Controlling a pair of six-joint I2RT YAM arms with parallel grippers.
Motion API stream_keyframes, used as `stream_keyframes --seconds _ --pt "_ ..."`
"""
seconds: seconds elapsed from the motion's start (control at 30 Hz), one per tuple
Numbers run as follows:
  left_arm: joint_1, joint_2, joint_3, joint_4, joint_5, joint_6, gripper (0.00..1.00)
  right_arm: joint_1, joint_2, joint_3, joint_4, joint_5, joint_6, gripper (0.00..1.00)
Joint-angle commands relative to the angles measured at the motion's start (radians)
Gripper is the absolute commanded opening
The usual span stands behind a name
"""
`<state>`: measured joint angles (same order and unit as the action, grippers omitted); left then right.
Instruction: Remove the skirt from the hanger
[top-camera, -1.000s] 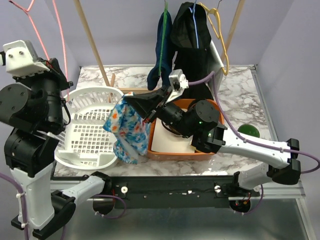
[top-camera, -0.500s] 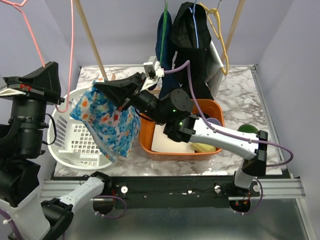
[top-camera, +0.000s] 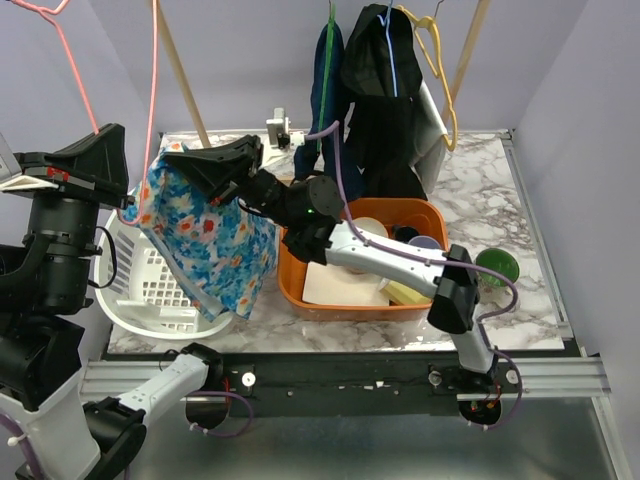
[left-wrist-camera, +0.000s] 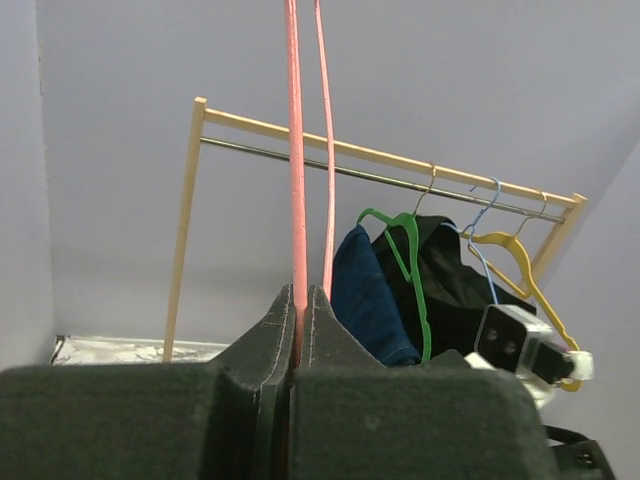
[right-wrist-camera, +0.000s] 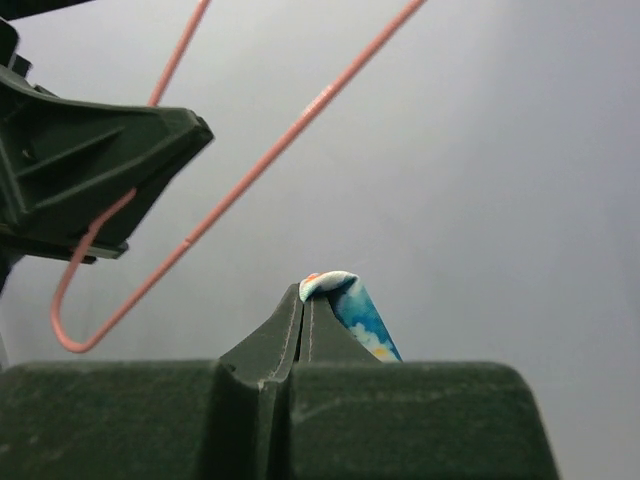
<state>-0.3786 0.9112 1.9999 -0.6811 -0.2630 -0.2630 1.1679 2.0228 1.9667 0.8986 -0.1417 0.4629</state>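
The blue floral skirt (top-camera: 212, 240) hangs from my right gripper (top-camera: 172, 158), which is shut on its top edge; a fold of it shows at the fingertips in the right wrist view (right-wrist-camera: 345, 300). The skirt drapes over the right side of the white laundry basket (top-camera: 150, 285). My left gripper (top-camera: 118, 135) is shut on the pink wire hanger (top-camera: 150, 90), whose rod runs up from between the pads in the left wrist view (left-wrist-camera: 294, 180). The hanger's curved end (right-wrist-camera: 110, 300) shows bare beside the skirt in the right wrist view.
An orange bin (top-camera: 360, 260) with bowls and paper sits right of the basket. A wooden rack (left-wrist-camera: 380, 165) holds a blue garment on a green hanger (top-camera: 325, 90), a black garment (top-camera: 385, 80) and a yellow hanger (top-camera: 440, 70). A green mug (top-camera: 496, 264) lies at right.
My right gripper has carried the skirt left and up, from over the bin's edge to over the basket. The left arm has turned a little, holding the pink hanger upright beside the skirt.
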Motion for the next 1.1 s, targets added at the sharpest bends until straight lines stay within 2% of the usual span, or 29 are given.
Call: stream_keyframes --seconds 0.0,0.1,0.23,0.27,0.4,0.53,0.7,0.8,0.87,0.9,0.93,1.03,1.07 --pt "0.006 -0.014 -0.003 0.034 0.010 0.007 0.00 -0.014 0.088 0.096 0.112 -0.036 0.123 0.01" --pt "0.006 -0.006 0.003 0.032 0.024 0.005 0.00 -0.022 0.142 0.165 0.065 -0.038 0.138 0.01" --pt "0.006 -0.006 0.000 0.028 0.024 0.013 0.00 -0.028 0.241 0.320 -0.071 -0.052 0.168 0.01" --pt "0.004 -0.009 -0.001 0.031 0.015 0.016 0.00 -0.030 0.295 0.409 -0.102 -0.056 0.174 0.01" --pt "0.004 -0.018 -0.012 0.043 0.005 0.021 0.00 -0.030 0.385 0.523 -0.184 -0.067 0.198 0.01" --pt "0.003 -0.006 -0.009 0.040 -0.002 0.030 0.00 -0.033 0.373 0.469 -0.195 -0.082 0.197 0.01" --pt "0.000 -0.011 -0.027 0.048 -0.010 0.041 0.00 -0.031 0.412 0.521 -0.280 -0.183 0.259 0.01" --pt "-0.002 -0.015 -0.036 0.052 -0.030 0.051 0.00 -0.031 0.422 0.482 -0.311 -0.238 0.298 0.01" --pt "-0.005 -0.017 -0.036 0.054 -0.045 0.060 0.00 -0.031 0.418 0.457 -0.366 -0.272 0.295 0.14" --pt "-0.005 -0.018 -0.039 0.054 -0.050 0.062 0.00 -0.031 0.413 0.459 -0.409 -0.304 0.272 0.31" --pt "-0.009 -0.018 -0.041 0.054 -0.054 0.065 0.00 -0.033 0.404 0.463 -0.528 -0.312 0.208 0.64" --pt "-0.014 -0.017 -0.056 0.058 -0.077 0.079 0.00 -0.045 0.312 0.413 -0.743 -0.257 0.081 0.91" --pt "-0.017 -0.017 -0.062 0.063 -0.084 0.084 0.00 -0.057 0.282 0.391 -0.771 -0.243 0.057 0.93"
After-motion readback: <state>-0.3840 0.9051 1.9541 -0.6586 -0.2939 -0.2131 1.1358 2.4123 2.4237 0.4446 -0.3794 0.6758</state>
